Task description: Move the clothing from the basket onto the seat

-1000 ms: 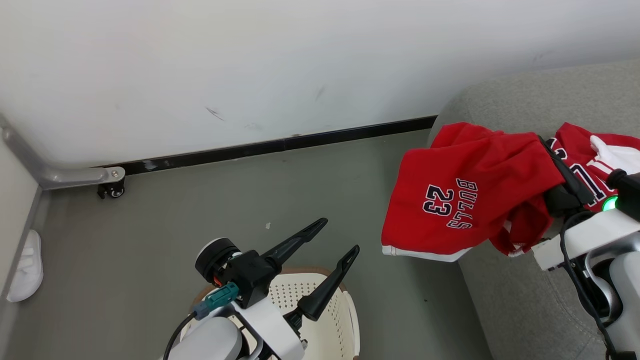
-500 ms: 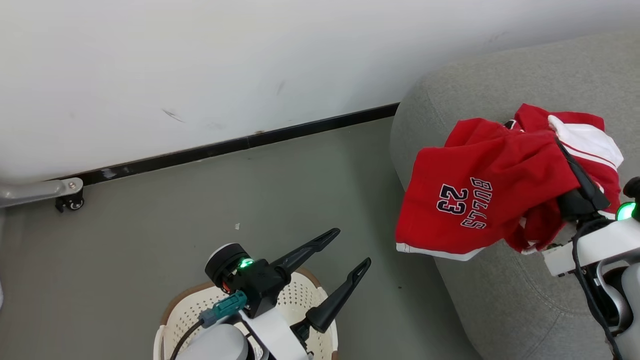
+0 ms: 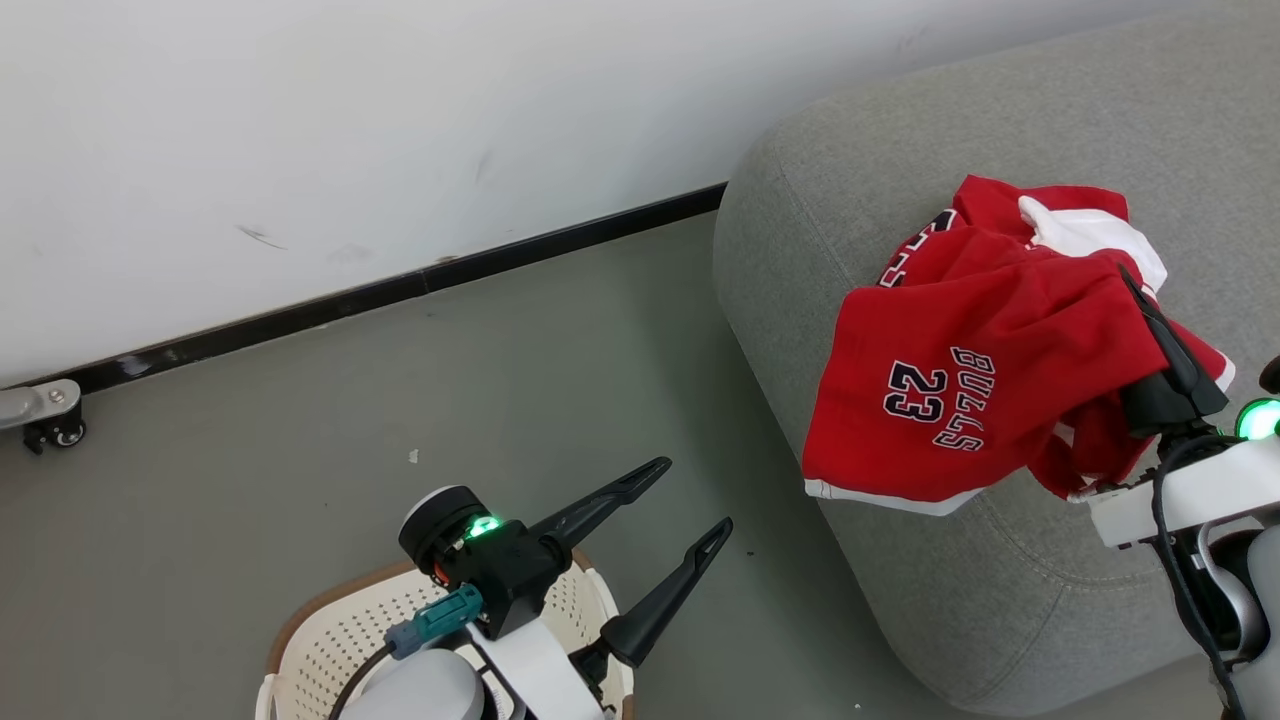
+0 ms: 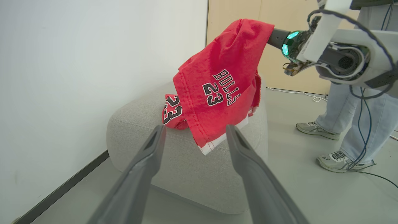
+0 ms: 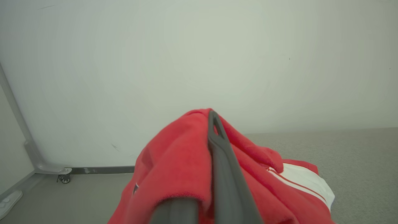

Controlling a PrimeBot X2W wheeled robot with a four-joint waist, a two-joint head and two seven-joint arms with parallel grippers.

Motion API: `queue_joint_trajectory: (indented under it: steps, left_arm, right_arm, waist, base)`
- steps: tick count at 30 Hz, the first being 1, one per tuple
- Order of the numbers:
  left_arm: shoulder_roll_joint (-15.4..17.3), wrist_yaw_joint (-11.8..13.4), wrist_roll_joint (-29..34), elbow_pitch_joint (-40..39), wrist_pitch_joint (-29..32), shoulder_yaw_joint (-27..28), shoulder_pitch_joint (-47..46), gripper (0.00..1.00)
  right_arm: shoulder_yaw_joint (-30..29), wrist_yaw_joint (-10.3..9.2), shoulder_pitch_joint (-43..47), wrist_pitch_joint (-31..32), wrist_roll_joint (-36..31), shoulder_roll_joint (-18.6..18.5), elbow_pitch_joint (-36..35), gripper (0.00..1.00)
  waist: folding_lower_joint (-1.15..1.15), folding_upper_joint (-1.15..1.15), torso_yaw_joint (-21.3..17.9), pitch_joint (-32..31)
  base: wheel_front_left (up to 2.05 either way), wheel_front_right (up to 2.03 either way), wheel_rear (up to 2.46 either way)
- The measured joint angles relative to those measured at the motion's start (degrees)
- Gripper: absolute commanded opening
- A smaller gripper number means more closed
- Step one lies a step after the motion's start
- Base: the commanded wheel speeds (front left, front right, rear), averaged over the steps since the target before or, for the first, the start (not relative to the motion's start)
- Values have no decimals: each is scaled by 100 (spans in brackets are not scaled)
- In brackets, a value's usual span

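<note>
My right gripper (image 3: 1128,282) is shut on a red garment (image 3: 960,400) printed BULLS 23, with a white hem. The garment hangs over the front left part of the grey seat (image 3: 800,250), its hem just past the edge. In the right wrist view the shut fingers (image 5: 217,149) stick out of the red cloth (image 5: 174,168). A second red garment (image 3: 1075,225) with white panels lies on the seat behind it; in the left wrist view it shows a large 23 (image 4: 171,112). My left gripper (image 3: 690,495) stands open above the cream basket (image 3: 300,625).
A white wall with a black baseboard (image 3: 400,290) runs behind the grey floor. A caster on a metal frame (image 3: 50,425) sits at the far left. In the left wrist view a person's legs and sneakers (image 4: 339,130) stand right of the seat, cables trailing nearby.
The head camera has swung right, so the whole picture shifted left. My right gripper has carried the BULLS 23 garment further over the seat. The left gripper stays open.
</note>
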Motion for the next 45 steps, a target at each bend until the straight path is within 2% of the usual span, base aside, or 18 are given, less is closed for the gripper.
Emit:
queue_joint_trajectory:
  steps: [12,22,30,45]
  left_arm:
    - [143,0,0,-64,0,19,0,100]
    - [207,0,10,-223,7,3,-12,100]
    - [349,0,10,-344,116,-11,-24,100]
    - [656,0,12,-693,327,30,-152,100]
  right_arm:
    - [20,1,-69,0,0,-3,-110,0]
    - [-56,1,-720,0,-25,-387,-118,0]
    - [-43,1,-1139,0,-16,-792,186,0]
    - [-194,1,-1983,-1,342,-1280,996,0]
  waist:
    - [0,0,-222,144]
    - [0,0,-244,288]
    - [0,0,-227,466]
    - [0,0,-145,956]
  base:
    - [0,0,0]
    - [0,0,0]
    - [0,0,0]
    - [0,0,0]
